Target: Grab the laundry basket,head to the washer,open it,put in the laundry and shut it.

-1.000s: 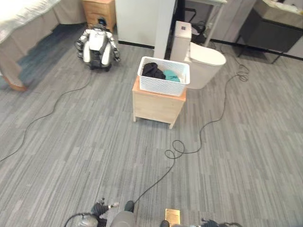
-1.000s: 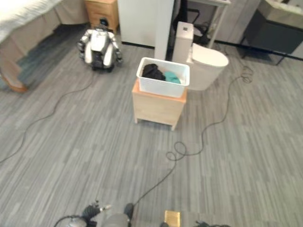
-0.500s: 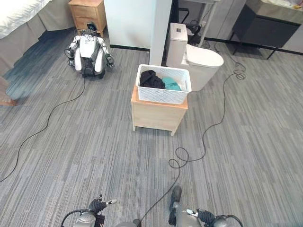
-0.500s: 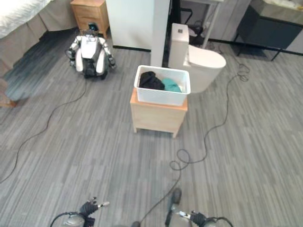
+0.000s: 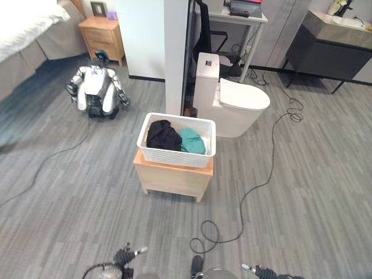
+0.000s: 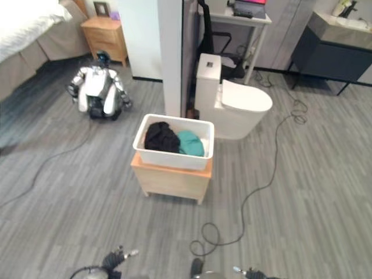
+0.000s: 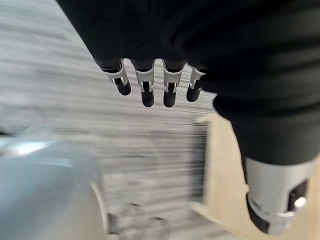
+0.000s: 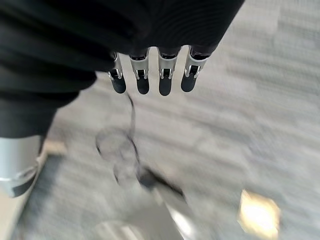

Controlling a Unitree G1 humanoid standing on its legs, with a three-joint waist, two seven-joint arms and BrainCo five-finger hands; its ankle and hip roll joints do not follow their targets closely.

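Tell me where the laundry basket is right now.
The white laundry basket sits on a small wooden cabinet mid-floor in the eye views, just in front of the toilet.

Wooden stand (image 5: 172, 177), white toilet (image 5: 232, 102), second robot sitting on floor (image 5: 96, 93), nightstand (image 5: 103, 36), bed (image 5: 23, 23)

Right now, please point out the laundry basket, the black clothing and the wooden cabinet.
laundry basket (image 5: 174, 157): left eye view, front wall.
black clothing (image 5: 163, 135): left eye view, middle of the pile.
wooden cabinet (image 5: 171, 181): left eye view, front face.
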